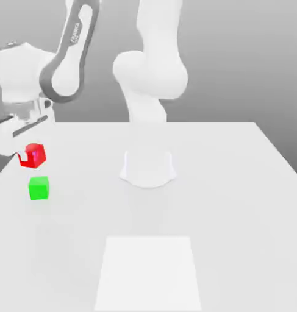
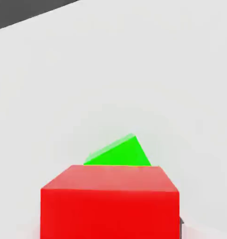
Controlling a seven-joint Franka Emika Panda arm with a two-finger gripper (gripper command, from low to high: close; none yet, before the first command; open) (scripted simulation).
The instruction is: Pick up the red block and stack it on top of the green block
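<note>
The gripper [image 1: 30, 159] holds the red block [image 1: 35, 155] clear of the table [image 1: 236, 183], fingers closed on 2 opposite faces. The green block [image 1: 39, 187] sits below, toward 6 o'clock in the exterior view. Both cubes look rigid, light and smooth; keep the grip centred. Nothing obstructs the descent.

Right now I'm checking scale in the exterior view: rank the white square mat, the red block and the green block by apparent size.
1. White square mat, by far.
2. Red block and green block look alike; no ranking.
</note>
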